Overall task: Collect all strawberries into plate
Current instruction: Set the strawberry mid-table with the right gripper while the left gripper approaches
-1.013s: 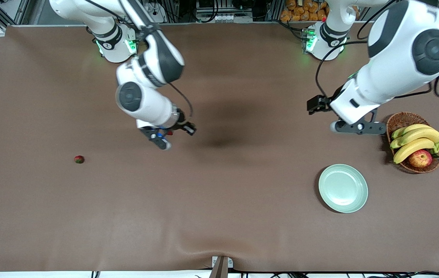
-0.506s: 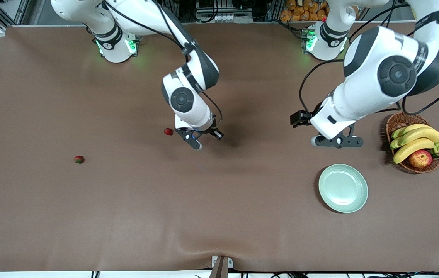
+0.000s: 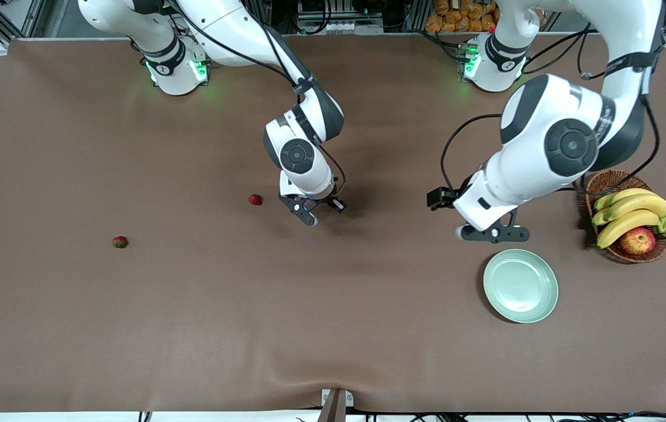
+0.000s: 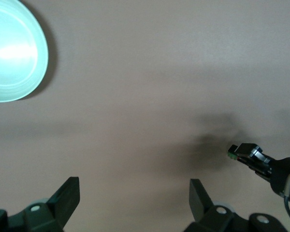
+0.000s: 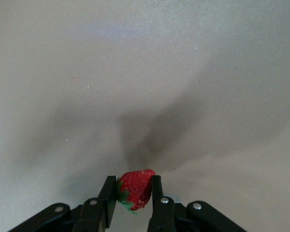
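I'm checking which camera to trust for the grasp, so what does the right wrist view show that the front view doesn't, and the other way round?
Only the right wrist view shows the held strawberry pinched between the right gripper's fingers.

Only the front view shows two loose strawberries, the plate, the fruit basket, and the open left gripper over the table near the plate.

Both show the right gripper and the brown table.

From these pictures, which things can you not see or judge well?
- Front view: the strawberry held in the right hand is hidden by the hand itself; only the right wrist view shows it.
- Front view: the apple is partly covered by bananas.
- Left wrist view: the plate is cut off by the edge; left hand open above bare table.
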Action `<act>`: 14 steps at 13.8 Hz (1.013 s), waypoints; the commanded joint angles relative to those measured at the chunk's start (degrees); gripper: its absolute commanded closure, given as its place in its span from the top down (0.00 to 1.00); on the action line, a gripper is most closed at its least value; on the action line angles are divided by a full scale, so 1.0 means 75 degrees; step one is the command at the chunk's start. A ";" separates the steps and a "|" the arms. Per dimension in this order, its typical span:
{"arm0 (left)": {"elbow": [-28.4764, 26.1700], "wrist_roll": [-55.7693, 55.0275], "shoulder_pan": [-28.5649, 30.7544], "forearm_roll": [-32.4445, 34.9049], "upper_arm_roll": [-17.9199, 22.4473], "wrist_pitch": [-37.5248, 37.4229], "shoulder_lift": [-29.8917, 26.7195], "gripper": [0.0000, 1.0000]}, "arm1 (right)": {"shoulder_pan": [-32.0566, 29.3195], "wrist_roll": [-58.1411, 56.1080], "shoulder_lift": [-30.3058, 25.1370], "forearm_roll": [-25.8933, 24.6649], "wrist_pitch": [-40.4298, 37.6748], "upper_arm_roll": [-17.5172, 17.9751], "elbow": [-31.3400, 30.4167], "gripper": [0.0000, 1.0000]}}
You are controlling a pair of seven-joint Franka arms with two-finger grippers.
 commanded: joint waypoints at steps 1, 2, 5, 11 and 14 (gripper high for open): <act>0.0060 -0.0124 -0.0094 -0.0008 0.0027 0.0136 0.0074 1.00 | 0.0111 0.0150 0.0139 0.0135 -0.0092 -0.0118 0.0174 0.99; 0.0084 -0.0123 -0.0129 -0.0008 0.0027 0.0136 0.0132 1.00 | 0.0111 0.0150 0.0139 0.0135 -0.0104 -0.0118 0.0186 1.00; 0.0084 -0.0123 -0.0257 -0.0008 0.0027 0.0159 0.0226 1.00 | 0.0041 0.0115 -0.0025 0.0124 -0.0371 -0.0129 0.0256 1.00; 0.0119 -0.0159 -0.0481 -0.0020 0.0039 0.0475 0.0519 1.00 | -0.0930 -0.0014 -0.0387 0.0018 -0.2269 -0.0212 0.1357 1.00; 0.0142 -0.0789 -0.0690 0.0015 0.0039 0.0814 0.0729 1.00 | -0.1703 -0.0949 -0.0797 0.0018 -0.2903 -0.0212 0.1452 1.00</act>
